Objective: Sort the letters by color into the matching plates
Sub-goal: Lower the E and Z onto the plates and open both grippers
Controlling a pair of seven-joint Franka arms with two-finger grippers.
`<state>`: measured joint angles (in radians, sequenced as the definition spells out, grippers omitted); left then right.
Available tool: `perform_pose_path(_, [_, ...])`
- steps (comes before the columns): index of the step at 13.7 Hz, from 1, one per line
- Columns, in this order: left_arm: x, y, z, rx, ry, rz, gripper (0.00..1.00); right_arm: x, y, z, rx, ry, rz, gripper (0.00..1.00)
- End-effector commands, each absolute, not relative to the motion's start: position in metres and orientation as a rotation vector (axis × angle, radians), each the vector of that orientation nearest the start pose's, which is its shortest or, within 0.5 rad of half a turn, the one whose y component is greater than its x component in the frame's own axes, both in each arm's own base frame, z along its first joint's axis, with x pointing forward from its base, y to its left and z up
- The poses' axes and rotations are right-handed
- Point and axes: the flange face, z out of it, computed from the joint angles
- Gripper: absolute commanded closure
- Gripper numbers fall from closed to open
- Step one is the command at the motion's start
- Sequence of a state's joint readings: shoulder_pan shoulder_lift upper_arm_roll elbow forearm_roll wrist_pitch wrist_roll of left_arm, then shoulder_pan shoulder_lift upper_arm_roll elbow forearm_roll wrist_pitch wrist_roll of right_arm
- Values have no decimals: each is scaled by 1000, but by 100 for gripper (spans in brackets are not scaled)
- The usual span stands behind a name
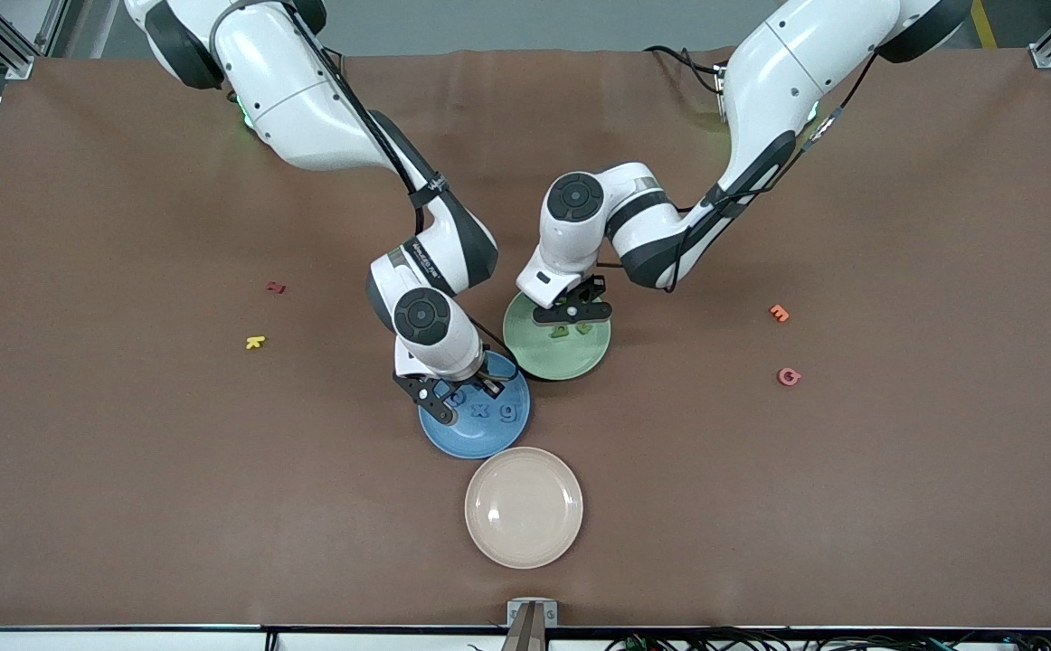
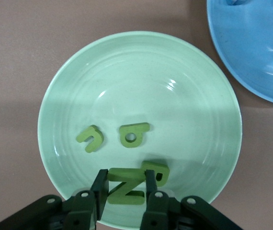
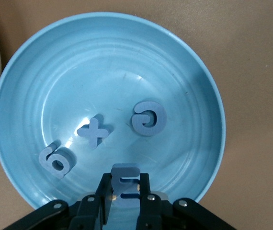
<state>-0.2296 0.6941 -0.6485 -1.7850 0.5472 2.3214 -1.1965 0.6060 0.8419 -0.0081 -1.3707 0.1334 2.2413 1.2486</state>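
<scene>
Both claws clamped letters over matching plates.
We saw the left gripper pinching a green Z above the green plate at lower centre; the right gripper gripped a blue E above the blue plate.

Two glossy white arm casings with dark grey-black joint bands and round black end caps at the wrists — one cap on each. Thin black cables strapped along the links, a small line of white lettering on a dark band of the right arm, green glow near each base. Matte black grippers, left gripper and right gripper, with silver screws on the finger mounts.
</scene>
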Motion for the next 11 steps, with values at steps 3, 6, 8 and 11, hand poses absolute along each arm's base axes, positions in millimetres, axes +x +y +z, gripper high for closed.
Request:
perform_pose_path(3, [449,-476,217,-3135,-89,-5,80,613,422,221,-2849,1109,84,3])
perform_pose_path(6, [439,-470,206,-3112,-63,17,80,611,425,223,-2854,1100,81,0])
perform_pose_path(8, [436,-469,203,-3106,-59,26,79,612,424,224,-2860,1096,87,0])
perform_pose_path(11, [438,-467,203,-3107,-62,24,65,615,417,223,-2867,1109,99,0])
